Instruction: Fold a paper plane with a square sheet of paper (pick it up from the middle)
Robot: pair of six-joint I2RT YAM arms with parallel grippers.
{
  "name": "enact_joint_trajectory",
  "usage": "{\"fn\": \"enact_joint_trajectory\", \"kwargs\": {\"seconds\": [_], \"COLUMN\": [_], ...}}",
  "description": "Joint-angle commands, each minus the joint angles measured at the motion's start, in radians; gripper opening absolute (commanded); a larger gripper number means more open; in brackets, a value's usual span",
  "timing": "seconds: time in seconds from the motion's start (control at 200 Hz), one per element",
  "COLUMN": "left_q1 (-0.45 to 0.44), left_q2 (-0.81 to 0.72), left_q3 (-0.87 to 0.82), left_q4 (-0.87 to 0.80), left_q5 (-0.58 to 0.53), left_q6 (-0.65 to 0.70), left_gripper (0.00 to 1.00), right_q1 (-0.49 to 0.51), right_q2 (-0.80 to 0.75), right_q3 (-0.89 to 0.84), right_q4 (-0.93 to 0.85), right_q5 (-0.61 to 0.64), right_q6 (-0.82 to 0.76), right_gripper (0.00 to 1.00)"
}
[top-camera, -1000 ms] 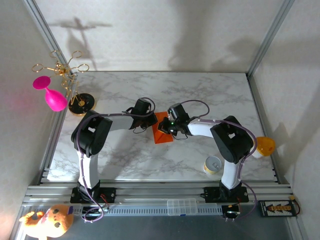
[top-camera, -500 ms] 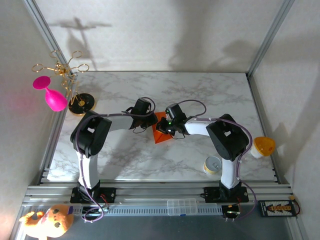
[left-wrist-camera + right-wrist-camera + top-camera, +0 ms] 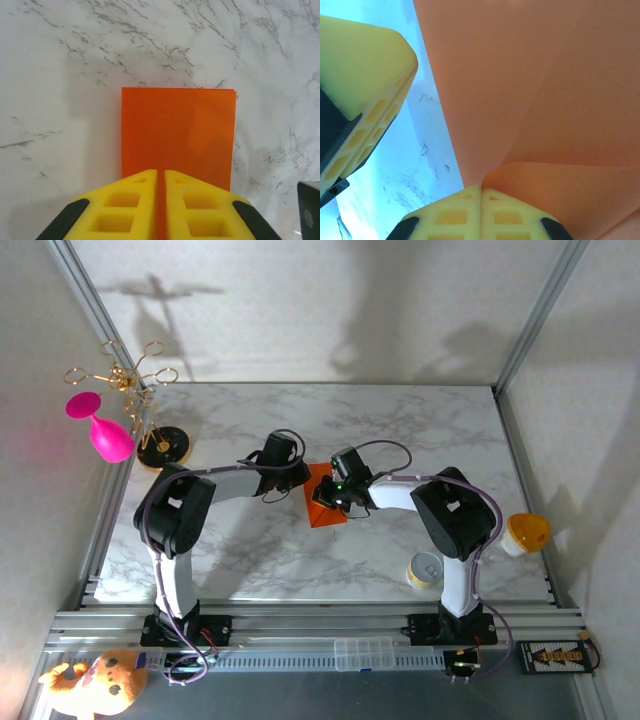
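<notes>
The orange sheet of paper (image 3: 325,502) is seen near the middle of the marble counter (image 3: 250,560), caught between the 2 arms. From the left wrist it is shown folded into a neat rectangle (image 3: 177,132), with layered edges just visible along its far side, lying flat on the marble.

The left pincer (image 3: 161,175) is drawn in over the near edge of the sheet. Its 2 yellow fingers (image 3: 120,205) are pressed almost together, and only a thin orange slit is left between them. Whether paper is actually pinched in that slit cannot be told.

On the right, the grip is plain. The right pincer (image 3: 481,192) is clamped on the sheet: the fingertips are closed tight, and one flap of orange paper (image 3: 545,100) is seen curling up from the seam between them, over the rest of the sheet on the counter. A yellow finger of the other pincer is seen at upper left of that view, just beside the paper's edge.

Off to the sides, a pink goblet (image 3: 100,430) is hung beside a gold rack (image 3: 135,375) at the far left corner. A yellow can (image 3: 427,570) is stood near the right arm's base, and an orange-yellow cup (image 3: 527,532) is seen past the counter's right edge.
</notes>
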Motion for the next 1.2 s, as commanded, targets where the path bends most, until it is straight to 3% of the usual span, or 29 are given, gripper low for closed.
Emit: {"fn": "enact_joint_trajectory", "kwargs": {"seconds": [0.0, 1.197], "left_q1": [0.006, 0.006], "left_q2": [0.029, 0.031], "left_q3": [-0.004, 0.007], "left_q4": [-0.017, -0.039], "left_q5": [-0.002, 0.000], "left_q6": [-0.006, -0.006], "left_gripper": [0.12, 0.11], "right_q1": [0.008, 0.008], "right_q2": [-0.020, 0.021], "right_q3": [-0.007, -0.009], "right_q4": [-0.026, -0.042], "right_q5": [0.046, 0.035], "right_q6": [0.001, 0.030], "right_gripper": [0.00, 0.00]}}
